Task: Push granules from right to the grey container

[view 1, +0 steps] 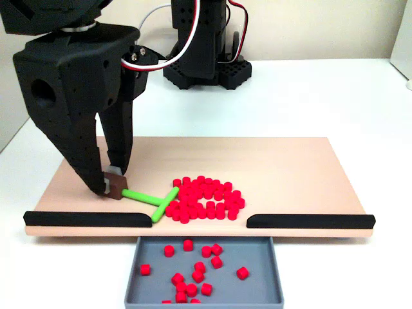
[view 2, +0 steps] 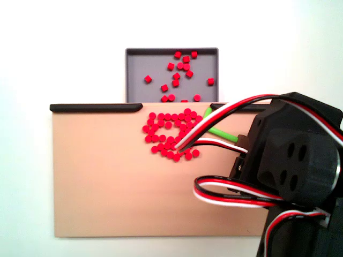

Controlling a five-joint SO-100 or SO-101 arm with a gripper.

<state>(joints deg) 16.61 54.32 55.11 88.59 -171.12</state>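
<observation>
Fingers [view 1: 114, 182] pinched down on a small brown-and-grey block, tips close together around it, low on the tan board [view 1: 290, 167] at the left of the front fixed view. Joined to that block: a bright green T-shaped pusher [view 1: 154, 201], stem running right from the block, crossbar angled against the left flank of the granules [view 1: 206, 198]. Held low and flat like this, presumably, so the crossbar can sweep pieces along the board rather than ride over them. Granules gathered in a loose round heap near the board's front edge, directly behind the gap between the two black strips [view 1: 87, 219] — those strips apparently there as guards, leaving one opening for pieces to drop through. Grey container [view 1: 273, 270] parked on the white surface [view 1: 335, 96] just below that gap, touching or nearly touching the board edge, already holding over a dozen scattered granules. Seen from the other fixed view, the same heap [view 2: 166, 134] just short of the opening, the container [view 2: 134, 69] beyond it, the pusher [view 2: 222, 133] partly hidden by the arm's red, white and black cables [view 2: 230, 193]. Task judged partly done: most of the pile not yet over the edge. Next push probably needs redirecting toward the gap, since the crossbar sits beside the heap rather than behind it — risk of scattering pieces sideways along the strips
</observation>
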